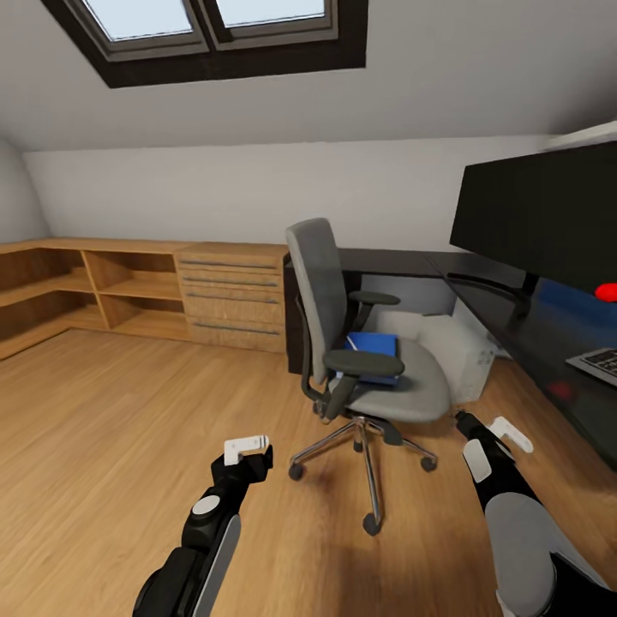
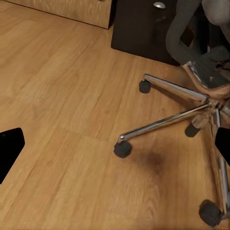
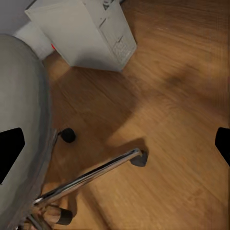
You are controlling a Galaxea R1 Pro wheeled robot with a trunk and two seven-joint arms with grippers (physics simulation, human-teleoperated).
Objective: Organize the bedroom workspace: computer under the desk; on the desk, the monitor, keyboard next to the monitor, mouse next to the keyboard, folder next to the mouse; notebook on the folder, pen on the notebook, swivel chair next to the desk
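Left end effector (image 1: 248, 452): hanging over bare floor, fingers apart, gripping nothing
Swivel chair (image 1: 334, 291): standing before the worktop (image 1: 514, 321), carrying the folder (image 1: 374, 347)
Computer (image 1: 458, 351): sitting under the worktop
Right end effector (image 1: 501, 435): hovering beside the chair seat, fingers apart
Monitor (image 1: 540, 214): standing on the worktop

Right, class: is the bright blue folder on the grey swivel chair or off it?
On it. The flat bright blue folder lies on the seat of the grey swivel chair, behind the near black armrest, not on the black desk.
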